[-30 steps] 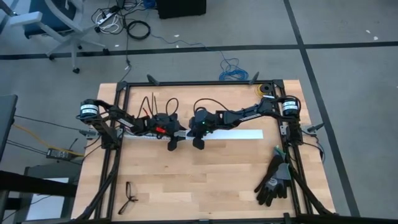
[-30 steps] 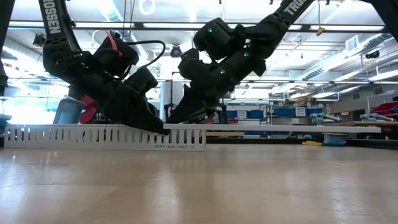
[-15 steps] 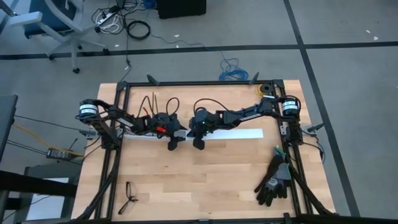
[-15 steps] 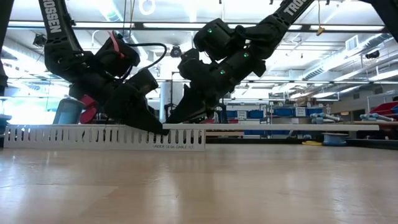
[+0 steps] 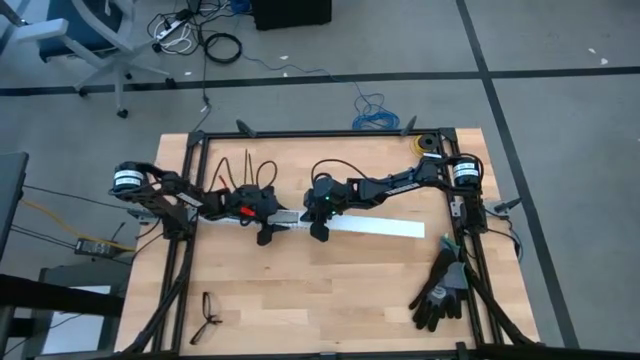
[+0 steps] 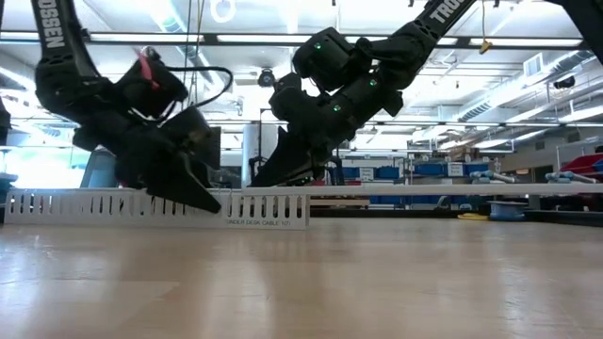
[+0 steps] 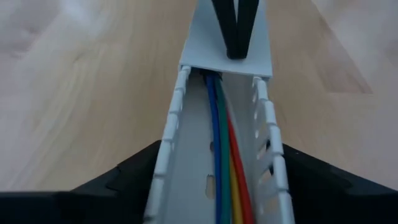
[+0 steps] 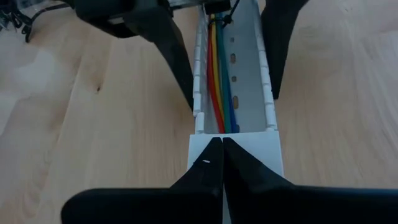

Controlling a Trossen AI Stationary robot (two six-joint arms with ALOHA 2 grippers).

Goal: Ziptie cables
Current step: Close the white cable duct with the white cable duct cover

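Thin, limp, light cables (image 8: 222, 99) lying in slotted channel (image 8: 249, 74); likely best pinched as a bundle. Left fingers (image 7: 112, 186) spread wide astride channel; right fingers (image 8: 205, 168) closed, empty, pressed on cover (image 8: 255, 155).

My left gripper (image 6: 193, 193) angled down onto the white slotted channel (image 6: 141, 207) on the wooden table (image 6: 311, 282), while my right gripper (image 6: 283, 169) pointed down to the right of it, closed fingertips on the flat lid (image 6: 424, 192).

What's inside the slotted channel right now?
The cables lie along the floor of the white slotted channel: blue, green, yellow and red are visible. Farther along they pass under the flat white cover, which hides them; the right gripper presses there.
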